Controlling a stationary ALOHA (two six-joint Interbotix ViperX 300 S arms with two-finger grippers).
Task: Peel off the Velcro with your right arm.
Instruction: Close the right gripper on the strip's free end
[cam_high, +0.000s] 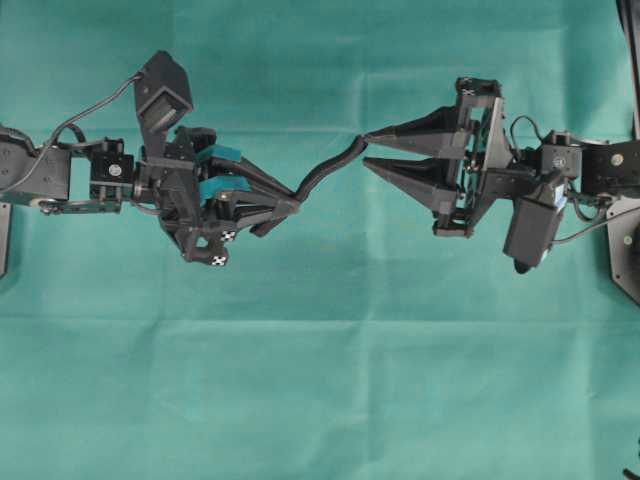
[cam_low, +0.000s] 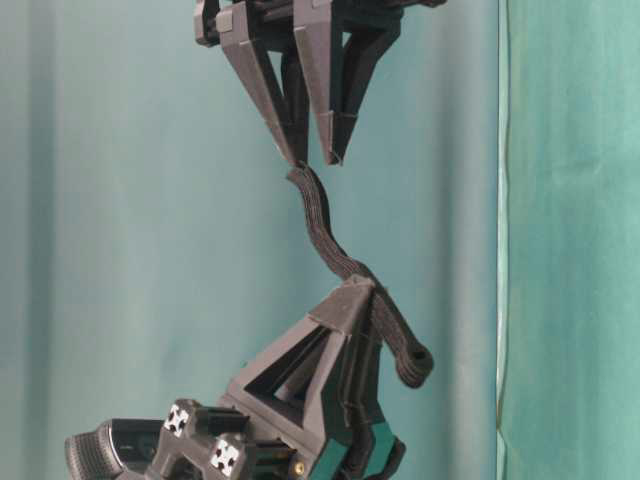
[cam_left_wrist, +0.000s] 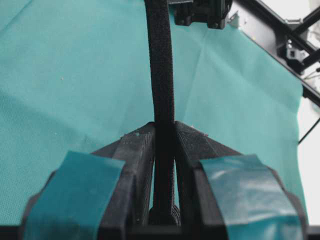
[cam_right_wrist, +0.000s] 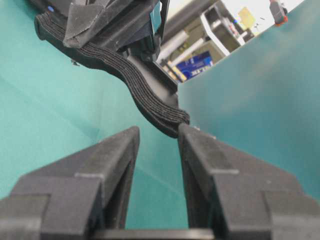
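**Lining up on the strap's free end**

Hovering with its jaws apart, the right gripper (cam_right_wrist: 157, 135) has the free end of the Velcro (cam_right_wrist: 150, 102) at its fingertips; the end seems to touch the tip of one finger, but the gap between the two fingers is unfilled. From there the black strap runs away in a wavy line, its long axis pointing nearly straight from the right gripper toward the left gripper (cam_high: 290, 207). Farther along, that teal-padded gripper is clamped on the strap, whose rounded end sticks out past its fingers. The left arm holds the strap above the green cloth on the bench (cam_high: 320, 400). My judgement: the right arm is nearest the loose end and needs only to close on one layer.
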